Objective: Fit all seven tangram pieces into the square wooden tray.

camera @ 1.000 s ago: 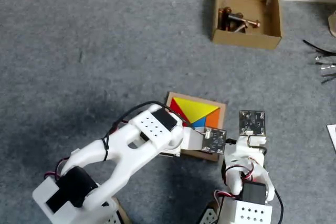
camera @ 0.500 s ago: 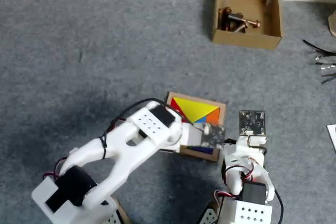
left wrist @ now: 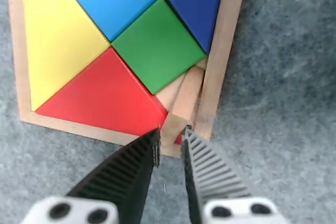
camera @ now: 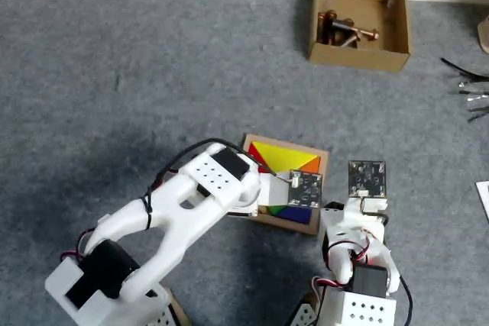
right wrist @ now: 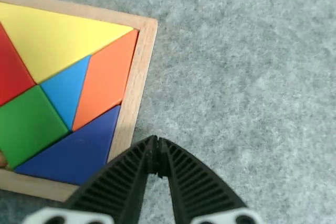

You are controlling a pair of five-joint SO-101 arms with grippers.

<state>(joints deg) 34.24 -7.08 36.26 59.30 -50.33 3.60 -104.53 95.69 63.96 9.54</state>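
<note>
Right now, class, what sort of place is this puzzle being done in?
Probably a hobby or lab robotics bench: small white desktop arms on a grey carpet-like mat, a cardboard box of metal oddments, and loose cables at the edge.

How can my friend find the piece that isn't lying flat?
Find the wooden tray on the grey carpet. At its corner beside the red triangle and green square, a plain wood-coloured piece stands tilted between the left arm's fingers; its neighbours lie flat.

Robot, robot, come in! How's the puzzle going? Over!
Left claw pinching plain wooden piece at tray corner, not flat yet. Right claw shut, empty, beside tray. Six coloured pieces seated. Nothing seen in the way.
</note>
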